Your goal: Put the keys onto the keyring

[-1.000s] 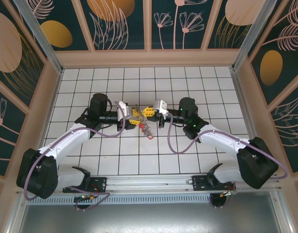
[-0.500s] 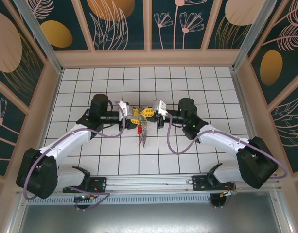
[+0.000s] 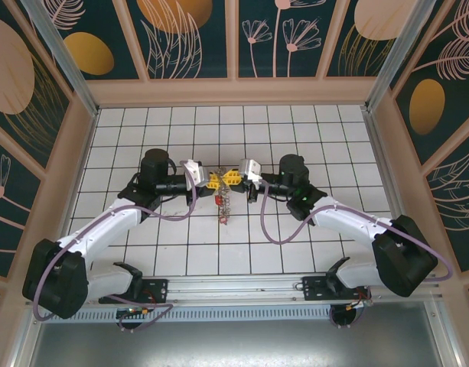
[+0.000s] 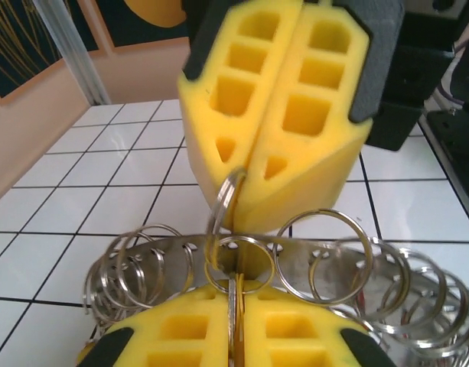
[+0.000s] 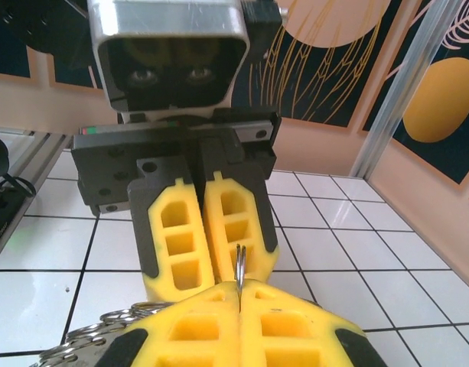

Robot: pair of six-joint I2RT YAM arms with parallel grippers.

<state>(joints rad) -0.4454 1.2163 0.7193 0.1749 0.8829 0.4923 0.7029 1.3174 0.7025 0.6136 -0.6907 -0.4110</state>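
Jaws of both arms meet nose to nose above the middle of the white tiled tabletop (image 3: 311, 138). From above we see the left gripper (image 3: 212, 183) reaching in from the left and the right gripper (image 3: 232, 178) from the right, their yellow pads almost touching. The keys (image 3: 224, 206) dangle in a bunch just beneath them, one with a red head. Whether the bunch touches the tiles we cannot tell.

In the left wrist view, the keyring (image 4: 173, 246) lies across the frame between the two grippers. It is a flat grey band pierced with holes and hung with many small split rings (image 4: 333, 260). The left gripper (image 4: 234, 306) has its jaws nearly closed on the thin edge of a brass key (image 4: 232, 294), which hangs from one of those rings. Facing it, the right gripper (image 4: 244, 216) has its jaws clamped on an upright split ring (image 4: 221, 200).

In the right wrist view, that same thin ring stands up out of the seam of the right gripper (image 5: 239, 294). The left gripper (image 5: 203, 275) sits just behind it, pads slightly apart
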